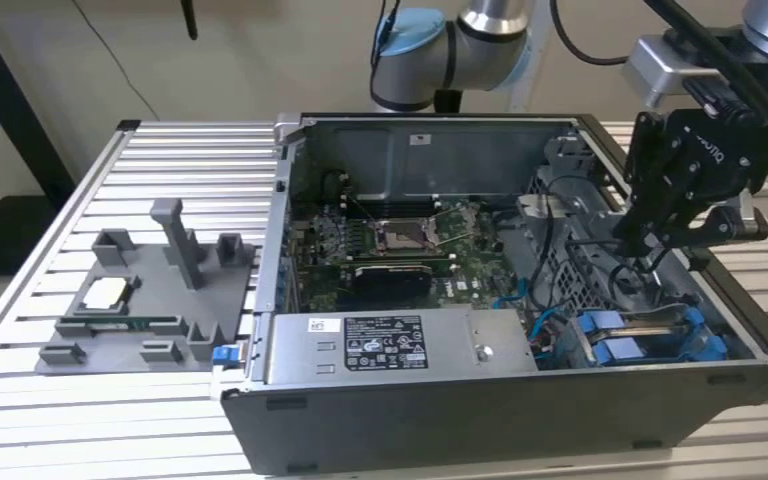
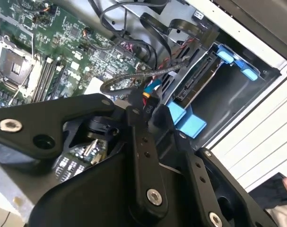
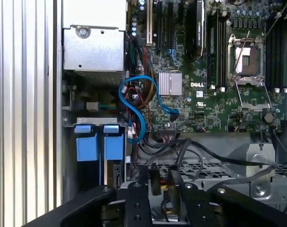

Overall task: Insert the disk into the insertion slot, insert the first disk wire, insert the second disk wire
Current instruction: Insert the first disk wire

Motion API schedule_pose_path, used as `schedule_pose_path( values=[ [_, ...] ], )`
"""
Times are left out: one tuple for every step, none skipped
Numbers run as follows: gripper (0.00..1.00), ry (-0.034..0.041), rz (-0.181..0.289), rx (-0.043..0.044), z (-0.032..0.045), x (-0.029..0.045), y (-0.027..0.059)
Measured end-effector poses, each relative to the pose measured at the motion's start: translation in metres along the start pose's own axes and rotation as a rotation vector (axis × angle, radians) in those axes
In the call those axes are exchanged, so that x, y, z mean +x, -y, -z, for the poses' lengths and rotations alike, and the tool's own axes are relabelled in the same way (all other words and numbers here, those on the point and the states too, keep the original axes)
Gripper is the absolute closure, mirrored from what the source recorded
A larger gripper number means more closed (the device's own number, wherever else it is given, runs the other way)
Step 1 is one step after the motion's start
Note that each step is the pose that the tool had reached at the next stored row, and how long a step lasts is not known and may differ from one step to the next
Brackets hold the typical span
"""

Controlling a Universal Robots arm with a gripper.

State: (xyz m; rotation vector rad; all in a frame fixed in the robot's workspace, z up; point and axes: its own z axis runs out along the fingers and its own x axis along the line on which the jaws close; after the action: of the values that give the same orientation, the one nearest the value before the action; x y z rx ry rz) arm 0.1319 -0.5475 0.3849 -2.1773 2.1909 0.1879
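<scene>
1. The disk [image 1: 614, 350], clipped in its blue carrier, sits in the drive bay at the near corner of the computer case [image 1: 491, 425], toward the exterior view's right, just beside the grey power supply [image 1: 384, 345].
2. The claw [image 1: 640, 250] hangs above the case beside that bay, pinching the plug of a black wire [image 3: 155, 183].
3. The motherboard [image 1: 398, 240] lies deeper inside the case.
4. The case stands on a slatted desk [image 1: 37, 420], near a grey fixture tray [image 1: 131, 300].

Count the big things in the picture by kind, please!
Open computer case: 1
Green circuit board: 1
Grey power supply box: 1
Grey plastic tray: 1
Robot gripper: 1
Total: 5
</scene>
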Motion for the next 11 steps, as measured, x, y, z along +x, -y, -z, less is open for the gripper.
schedule_pose_path(
  values=[
    [0.72,-0.0001,0.0,-0.0001,0.0001,0.0,0.0005],
    [0.72,-0.0001,0.001,-0.0002,0.0001,0.0,0.0008],
    [0.72,-0.0001,0.0,-0.0001,0.0001,0.0,0.0009],
    [0.72,0.0,0.0,-0.0001,0.0001,0.0,0.001],
    [0.72,-0.0001,0.0,-0.0001,0.0001,0.0,0.001],
    [0.75,-0.0001,0.001,-0.0001,0.0001,0.0,0.001],
    [0.75,-0.0001,0.001,-0.0001,0.0001,0.0,0.001],
    [0.81,-0.0001,0.001,-0.0001,0.0001,0.0,0.001],
    [0.81,-0.0002,0.001,-0.0001,0.0001,0.0,0.0011],
    [0.81,-0.0002,0.001,-0.0001,0.0001,0.0001,0.001],
    [0.81,-0.0003,0.001,-0.0001,0.0001,0.0,0.001]
  ],
)
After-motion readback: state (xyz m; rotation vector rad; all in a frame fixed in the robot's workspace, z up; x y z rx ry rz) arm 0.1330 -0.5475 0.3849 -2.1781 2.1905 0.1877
